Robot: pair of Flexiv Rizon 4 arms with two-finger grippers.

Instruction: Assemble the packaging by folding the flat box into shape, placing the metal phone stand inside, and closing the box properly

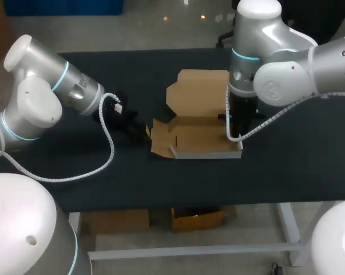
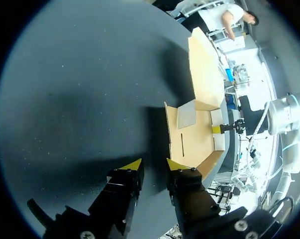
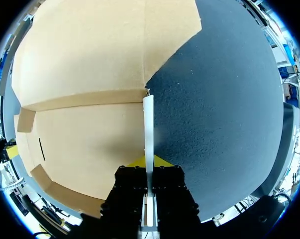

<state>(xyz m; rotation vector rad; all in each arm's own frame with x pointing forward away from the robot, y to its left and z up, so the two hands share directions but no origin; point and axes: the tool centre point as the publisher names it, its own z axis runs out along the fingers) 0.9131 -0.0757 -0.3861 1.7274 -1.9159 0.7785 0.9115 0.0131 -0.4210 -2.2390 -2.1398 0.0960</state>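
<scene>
Two grippers. Right gripper [image 3: 149, 162] pinches the upright side flap [image 3: 148, 124] of the box [image 1: 198, 140]. Left gripper [image 2: 153, 165] stands open and empty, box just ahead.

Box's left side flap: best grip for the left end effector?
Probably its free outer edge, coming in low from the left: the left side flap leans outward, facing the open left end effector; the right end effector pinches the opposite wall.
</scene>
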